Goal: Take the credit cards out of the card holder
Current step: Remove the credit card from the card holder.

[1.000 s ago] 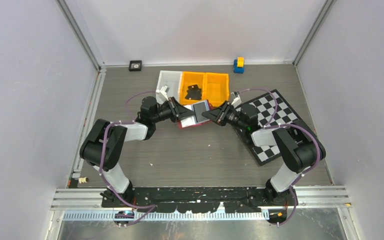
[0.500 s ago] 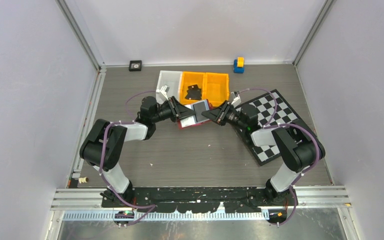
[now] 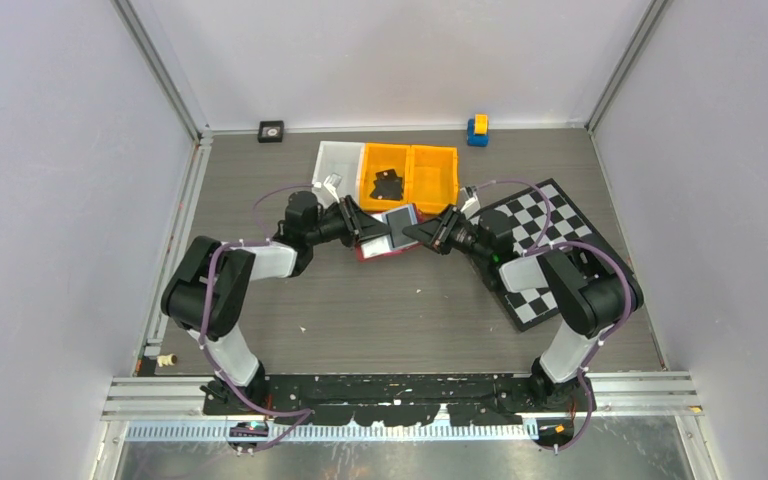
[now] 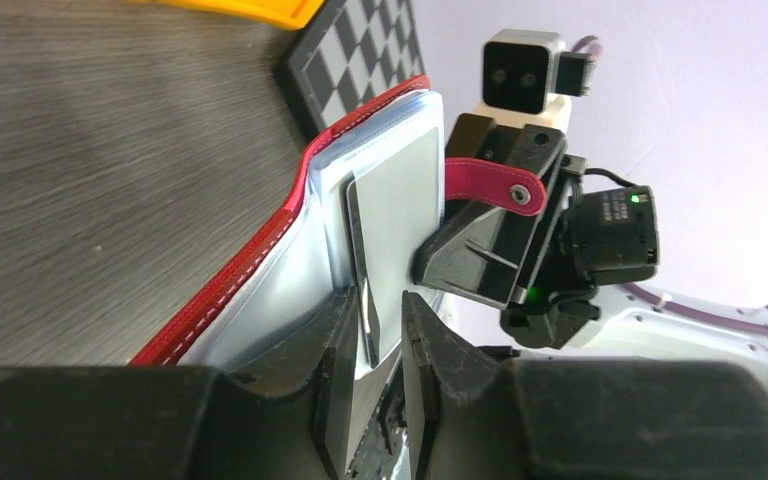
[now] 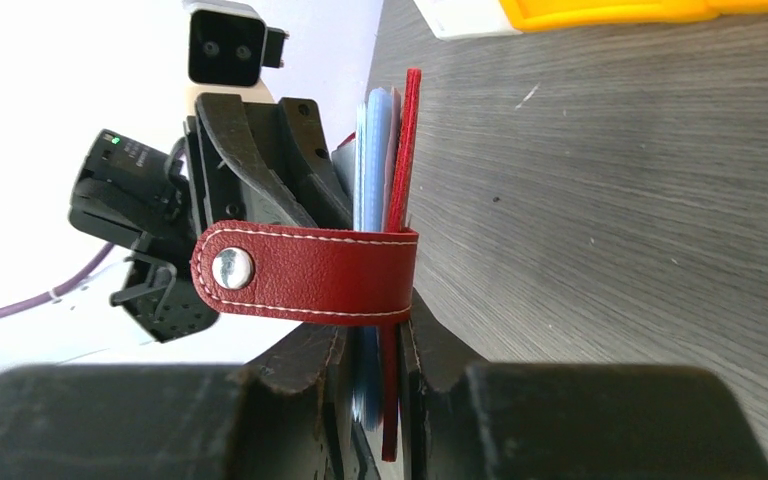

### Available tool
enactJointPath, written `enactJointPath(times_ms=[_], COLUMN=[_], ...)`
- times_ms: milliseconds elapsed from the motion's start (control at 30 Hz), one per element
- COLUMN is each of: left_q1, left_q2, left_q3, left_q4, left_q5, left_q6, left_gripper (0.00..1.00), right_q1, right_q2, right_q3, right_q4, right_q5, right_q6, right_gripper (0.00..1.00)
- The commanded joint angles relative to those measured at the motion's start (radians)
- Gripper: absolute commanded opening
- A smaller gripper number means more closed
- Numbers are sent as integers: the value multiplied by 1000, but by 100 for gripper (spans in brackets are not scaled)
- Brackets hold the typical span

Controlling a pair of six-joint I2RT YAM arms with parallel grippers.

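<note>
Currently the card holder [image 3: 398, 222] is held open at mid-table, its long axis running between the arms and its snap tab [image 5: 305, 272] pointing toward the right arm. The right gripper [image 5: 372, 340] is clamped on its red cover and sleeves. The left gripper [image 4: 378, 320] straddles one thin pale leaf [image 4: 365, 290]; you cannot tell whether it pinches. Orange bins [image 3: 410, 175] lie just behind, the chequered board [image 3: 550, 225] to the right, and bare table [image 3: 390, 310] nearer you.
</note>
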Motion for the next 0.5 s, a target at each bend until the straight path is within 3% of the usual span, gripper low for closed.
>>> enactJointPath(times_ms=[0, 467], left_q1=[-8, -12], left_q2=[-56, -18], left_q3=[51, 6], left_q4=[-232, 233], left_q5=[-49, 78], left_q6=[120, -94], left_gripper=[25, 20], right_q1=[15, 44], right_q2=[-84, -49], right_q3=[25, 54], right_q4=[5, -45], right_q5=[-6, -3], right_q6=[-52, -73], right_gripper=[0, 4])
